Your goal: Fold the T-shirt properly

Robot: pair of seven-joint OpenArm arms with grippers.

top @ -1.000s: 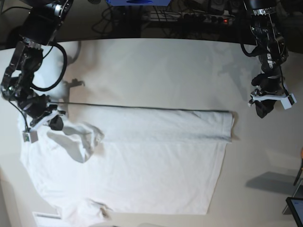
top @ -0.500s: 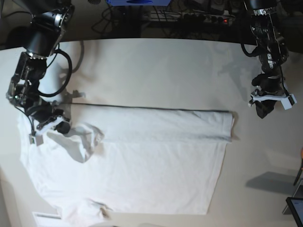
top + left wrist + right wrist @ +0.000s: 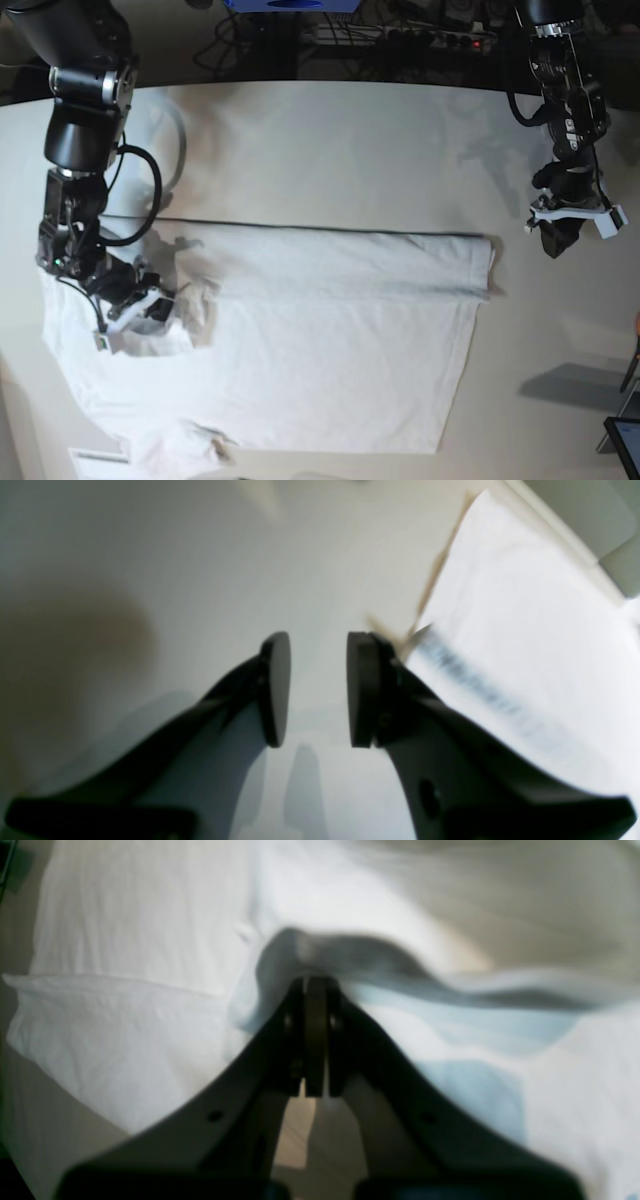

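The white T-shirt (image 3: 320,350) lies flat on the table, its far edge folded over into a long band (image 3: 340,265). My right gripper (image 3: 158,306), at the left of the base view, is shut on the shirt's sleeve and holds it over the shirt's left part. In the right wrist view the closed jaws (image 3: 315,990) pinch a raised fold of the T-shirt (image 3: 125,1030). My left gripper (image 3: 554,240) hovers over bare table just right of the folded band. In the left wrist view it (image 3: 317,690) is open and empty, with the T-shirt (image 3: 525,645) beside it.
The pale table (image 3: 330,150) extends behind the shirt. A power strip (image 3: 440,38) and cables lie beyond its far edge. A dark object (image 3: 625,440) stands at the lower right corner. A white strip (image 3: 100,458) lies at the bottom left.
My right gripper has moved down and to the right with the sleeve, dragging it inward over the shirt's body. The left arm has hardly moved.
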